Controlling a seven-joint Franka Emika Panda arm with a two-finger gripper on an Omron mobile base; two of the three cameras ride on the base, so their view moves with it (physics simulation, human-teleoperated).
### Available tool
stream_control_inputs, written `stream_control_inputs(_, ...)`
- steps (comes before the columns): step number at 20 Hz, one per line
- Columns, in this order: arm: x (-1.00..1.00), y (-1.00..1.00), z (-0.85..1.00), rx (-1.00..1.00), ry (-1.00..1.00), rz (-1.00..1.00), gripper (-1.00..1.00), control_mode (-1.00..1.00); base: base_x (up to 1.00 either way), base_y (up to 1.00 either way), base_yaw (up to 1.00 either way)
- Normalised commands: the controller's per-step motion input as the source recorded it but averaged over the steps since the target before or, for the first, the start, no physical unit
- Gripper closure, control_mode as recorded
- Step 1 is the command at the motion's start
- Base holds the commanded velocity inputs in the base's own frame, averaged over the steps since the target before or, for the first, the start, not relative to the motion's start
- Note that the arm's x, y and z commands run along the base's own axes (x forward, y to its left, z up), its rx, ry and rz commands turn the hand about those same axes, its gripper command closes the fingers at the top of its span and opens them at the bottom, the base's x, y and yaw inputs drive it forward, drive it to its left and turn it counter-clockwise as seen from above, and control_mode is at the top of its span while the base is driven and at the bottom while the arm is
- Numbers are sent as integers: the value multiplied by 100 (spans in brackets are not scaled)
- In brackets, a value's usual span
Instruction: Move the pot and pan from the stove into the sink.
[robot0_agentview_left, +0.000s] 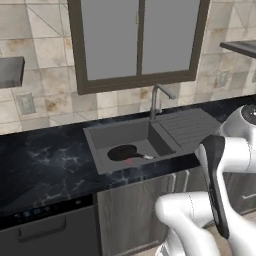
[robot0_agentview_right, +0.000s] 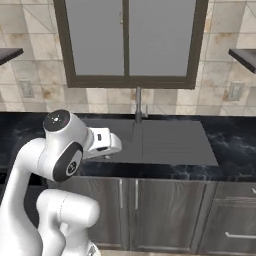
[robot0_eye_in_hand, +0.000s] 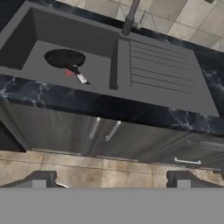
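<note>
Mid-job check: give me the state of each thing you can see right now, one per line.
pan: lying flat in the sink basin, handle pointing toward the drainboard side.
sink: holds the pan, no pot in it.
faucet: upright behind the sink, no water seen.
gripper: open, empty, drawn back from the counter.
cabinet doors: closed.

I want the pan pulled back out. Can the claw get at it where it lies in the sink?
Probably yes. The pan lies on the floor of the sink, a small red thing beside it, open from above, its handle free. The claw is open but pulled back in front of the cabinets, so it must first reach in.
</note>
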Motion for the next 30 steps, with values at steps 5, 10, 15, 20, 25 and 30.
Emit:
stream_control_inputs(5,0,0,0,0,0,0,-100,100,-41,-36,-23)
stream_control_inputs(10,0,0,0,0,0,0,-100,100,3,-17,-48)
stream_control_inputs(15,0,0,0,0,0,0,-100,100,2,-14,-49)
stream_control_inputs(20,0,0,0,0,0,0,-100,100,2,-14,-49)
stream_control_inputs(25,0,0,0,0,0,0,-100,100,1,-13,-49)
stream_control_inputs(30,0,0,0,0,0,0,-100,100,0,-12,-49)
